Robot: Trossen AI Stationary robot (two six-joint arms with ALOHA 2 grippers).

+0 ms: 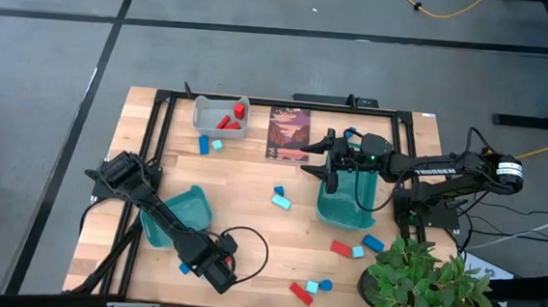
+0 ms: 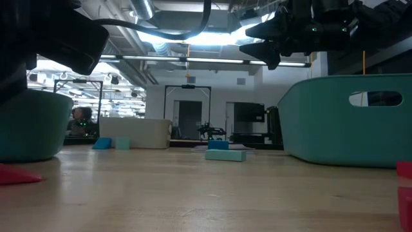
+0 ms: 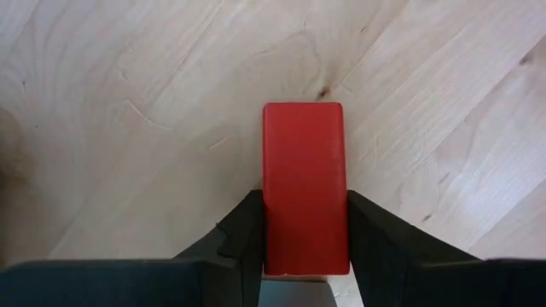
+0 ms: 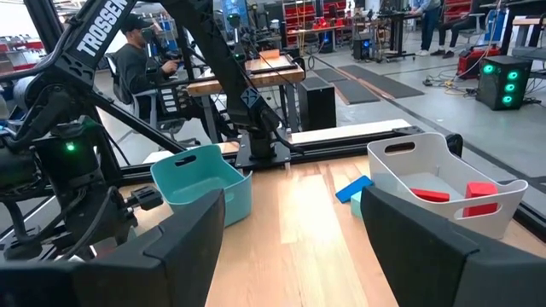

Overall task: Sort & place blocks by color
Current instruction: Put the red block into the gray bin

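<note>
The red block (image 3: 304, 188) sits flat on the table (image 1: 250, 220) near its front edge, right between the two fingers (image 3: 247, 234) of the left claw (image 3: 304, 243). The fingers hug both long sides of it, so that claw is pinching the red block. From above you can barely see it, the wrist covers it.

Containers: three bins. The grey bin (image 1: 221, 114) at the back has red blocks inside, looks like three. The teal bin (image 1: 178, 215) on the left is upright, and I can't tell what's in it. The other teal bin (image 1: 348, 202) sits right of centre, with the right claw (image 1: 334, 172) hanging over its rim, fingers spread wide, nothing in them.

Loose blocks on the table, as far as I can count: two beside the grey bin (one dark blue, one cyan), two mid-table, three just in front of the second teal bin (red, cyan, blue), three near the front edge (red, cyan, blue), plus one blue by the left arm.

A dark picture card (image 1: 289, 133) lies at the back, and a potted plant (image 1: 429, 285) stands at the front right corner.
</note>
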